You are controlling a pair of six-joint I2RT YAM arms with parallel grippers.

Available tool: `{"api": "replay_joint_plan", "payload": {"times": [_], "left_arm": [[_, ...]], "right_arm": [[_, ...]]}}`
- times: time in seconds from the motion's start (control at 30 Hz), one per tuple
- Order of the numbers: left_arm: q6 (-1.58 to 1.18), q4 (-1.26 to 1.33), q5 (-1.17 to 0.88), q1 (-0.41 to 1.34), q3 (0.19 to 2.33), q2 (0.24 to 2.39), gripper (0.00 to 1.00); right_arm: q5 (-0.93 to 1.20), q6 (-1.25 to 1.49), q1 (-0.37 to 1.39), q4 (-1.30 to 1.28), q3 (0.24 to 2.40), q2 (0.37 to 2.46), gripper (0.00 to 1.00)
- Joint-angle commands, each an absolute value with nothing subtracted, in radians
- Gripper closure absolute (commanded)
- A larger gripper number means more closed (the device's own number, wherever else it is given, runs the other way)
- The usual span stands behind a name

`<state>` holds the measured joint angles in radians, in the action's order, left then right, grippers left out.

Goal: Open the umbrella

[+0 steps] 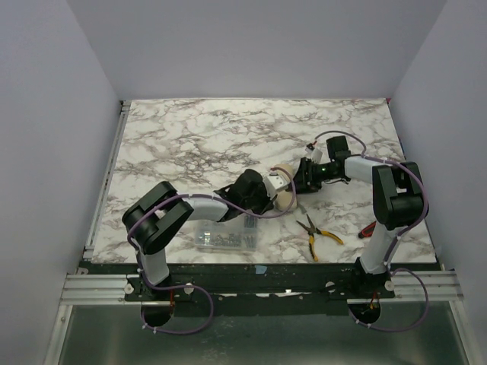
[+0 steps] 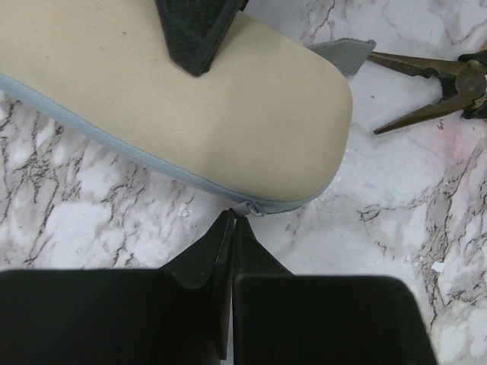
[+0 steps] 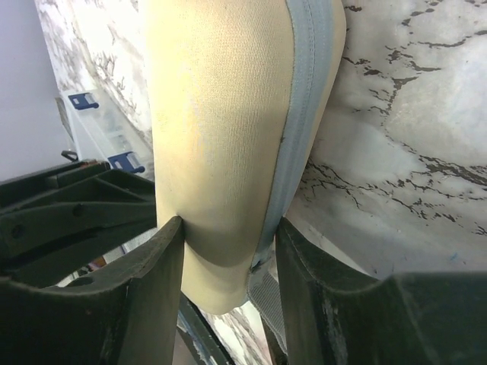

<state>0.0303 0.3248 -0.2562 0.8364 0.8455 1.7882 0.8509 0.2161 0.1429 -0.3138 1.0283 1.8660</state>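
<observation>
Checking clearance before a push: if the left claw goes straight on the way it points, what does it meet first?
The umbrella: the left claw, shut, points at the grey seam of the cream sleeve, tips right at it, nothing between. Whether they touch is hard to tell.

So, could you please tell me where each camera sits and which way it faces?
Top external: above and behind the bases, looking down on the table; both arms show.
Left wrist: looks down past the shut left gripper at the umbrella and pliers.
Right wrist: looks along the umbrella, right gripper gripping it.
Both wrist views share the umbrella.
</observation>
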Motion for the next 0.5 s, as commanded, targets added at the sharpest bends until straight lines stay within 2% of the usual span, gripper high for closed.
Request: {"api": "replay_joint_plan", "payload": {"times": [0.0,0.23,0.3,0.37,0.4,0.47], "left_arm": [[0.066,0.351,-0.253,0.781,0.897,1.782,1.00],[0.090,0.324,-0.291,0.742,0.961,1.813,1.00],[0.113,0.331,-0.391,0.732,0.946,1.798,0.98],[0.152,0.368,-0.452,0.735,0.890,1.757,0.71],[0.163,0.375,-0.472,0.736,0.862,1.734,0.61],[0.180,0.369,-0.497,0.743,0.832,1.709,0.52]], "right_arm": [[0.696,0.105,0.150,-0.352,1.017,1.882,0.70],[0.699,0.068,0.150,-0.375,1.038,1.885,0.71],[0.697,0.070,0.150,-0.377,1.047,1.889,0.71],[0.699,0.086,0.149,-0.384,1.057,1.902,0.71],[0.701,0.093,0.149,-0.390,1.064,1.910,0.72],[0.697,0.114,0.149,-0.390,1.074,1.919,0.72]]}}
